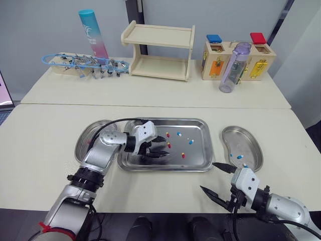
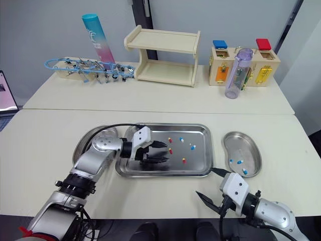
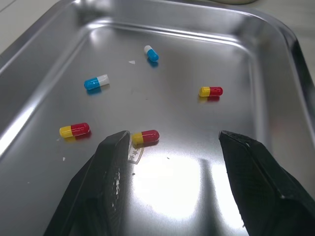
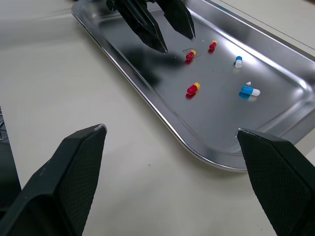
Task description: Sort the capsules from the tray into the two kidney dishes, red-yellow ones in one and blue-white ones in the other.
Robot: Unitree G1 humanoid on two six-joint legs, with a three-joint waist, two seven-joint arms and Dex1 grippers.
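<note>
The steel tray [image 1: 198, 153] lies mid-table with three red-yellow capsules [image 3: 145, 137] [image 3: 74, 130] [image 3: 210, 91] and two blue-white capsules [image 3: 96, 82] [image 3: 151, 53] scattered on it. My left gripper [image 1: 161, 146] hovers open just above the tray's left half. One red-yellow capsule lies beside the inner edge of one of its fingertips [image 3: 118, 140]. Left of the tray, the left kidney dish [image 1: 89, 136] is partly hidden by my left arm. To the tray's right, the right kidney dish [image 1: 241, 138] holds three blue-white capsules [image 1: 237, 156]. My right gripper [image 1: 215, 178] is open over bare table in front of the tray's right corner.
Along the back of the far table stand a wooden shelf [image 1: 158, 50], a purple bottle [image 1: 233, 68], a wooden box with coloured lids [image 1: 216, 59], a cyan-pink tube [image 1: 93, 34] and a rack of clips [image 1: 85, 63].
</note>
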